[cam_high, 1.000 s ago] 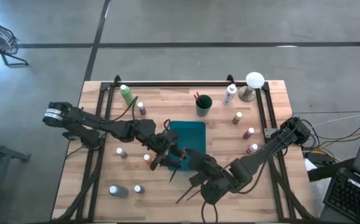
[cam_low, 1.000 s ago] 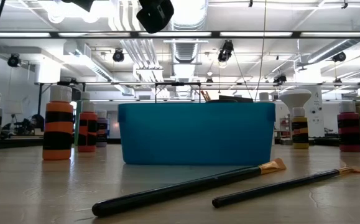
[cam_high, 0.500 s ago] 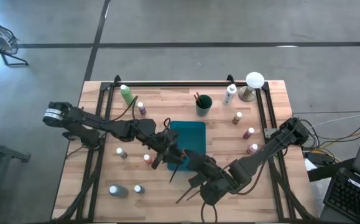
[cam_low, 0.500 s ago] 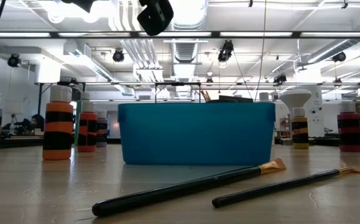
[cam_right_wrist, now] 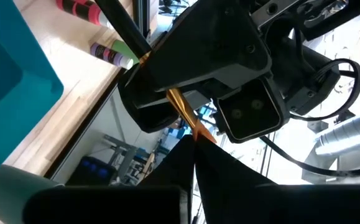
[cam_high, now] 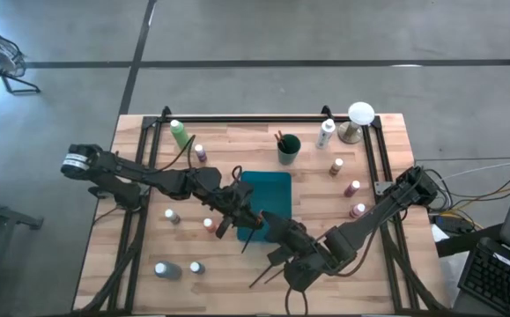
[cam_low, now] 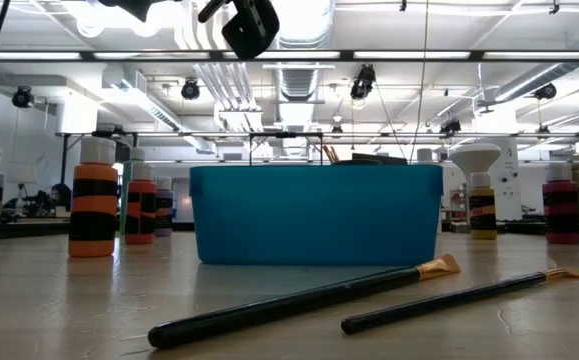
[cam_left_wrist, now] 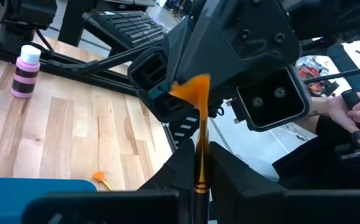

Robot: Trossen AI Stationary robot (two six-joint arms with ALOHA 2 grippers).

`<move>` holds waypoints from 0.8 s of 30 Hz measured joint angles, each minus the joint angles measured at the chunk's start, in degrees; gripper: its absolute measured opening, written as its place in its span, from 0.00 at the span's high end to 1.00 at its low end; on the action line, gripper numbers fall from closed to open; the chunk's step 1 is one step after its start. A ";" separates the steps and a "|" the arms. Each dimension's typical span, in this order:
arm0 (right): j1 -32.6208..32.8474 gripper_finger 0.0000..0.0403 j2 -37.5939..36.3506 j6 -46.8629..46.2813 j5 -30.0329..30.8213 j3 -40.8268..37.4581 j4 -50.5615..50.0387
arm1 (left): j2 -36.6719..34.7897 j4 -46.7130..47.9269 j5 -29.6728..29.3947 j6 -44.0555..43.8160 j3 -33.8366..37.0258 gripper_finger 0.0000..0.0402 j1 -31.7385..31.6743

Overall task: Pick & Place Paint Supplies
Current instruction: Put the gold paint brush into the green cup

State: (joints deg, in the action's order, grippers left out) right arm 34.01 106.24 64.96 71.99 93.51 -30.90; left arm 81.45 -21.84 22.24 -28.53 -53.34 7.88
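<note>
1. Showing the high view: the left gripper (cam_high: 235,214) and right gripper (cam_high: 270,227) meet nose to nose over the front-left corner of the teal tray (cam_high: 277,180). A dark brush (cam_high: 249,239) slants below them. Paint bottles (cam_high: 353,188) stand scattered around the table (cam_high: 149,158).
2. Low view: two loose brushes (cam_low: 299,300) lie flat on the table in front of the tray. Neither is touched.
3. Left wrist view: the left fingers (cam_left_wrist: 178,163) are narrow and pinch the brush just under its orange bristles. The bristles point at the right gripper's body.
4. Right wrist view: the right fingers (cam_right_wrist: 220,165) are closed tight on a gold-orange shaft that runs toward the left gripper. Whether both arms hold the same brush cannot be told.
5. Judgement: this looks like a hand-over above the tray. It goes best if one grip is confirmed firm before the other loosens. The shaft should be kept in line so that it neither twists nor drops outside the tray.
</note>
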 joint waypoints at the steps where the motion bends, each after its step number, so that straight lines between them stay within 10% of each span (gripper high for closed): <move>1: 0.18 0.98 0.00 -0.01 0.01 0.00 0.01 | 0.00 -0.03 0.01 0.00 0.00 0.93 0.00; 8: 3.31 0.92 -0.38 -2.39 9.36 0.00 -0.67 | 0.00 0.04 0.94 0.80 0.00 0.93 0.09; 12: 5.94 0.84 -3.55 -21.56 10.48 -0.02 -4.92 | 0.00 0.03 0.54 2.38 0.00 0.93 0.04; 18: 2.80 0.76 -11.96 -76.77 -13.68 -1.37 -20.72 | 0.00 -0.05 -5.48 11.70 0.00 0.93 0.07; 24: -2.60 0.73 -17.18 -87.81 -23.63 -7.77 -16.65 | 0.00 -1.54 -20.81 25.47 -0.05 0.93 0.95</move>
State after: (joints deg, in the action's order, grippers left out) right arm 31.41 89.06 -22.85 48.35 85.74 -47.55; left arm 81.45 -23.38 1.43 -3.06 -53.40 8.83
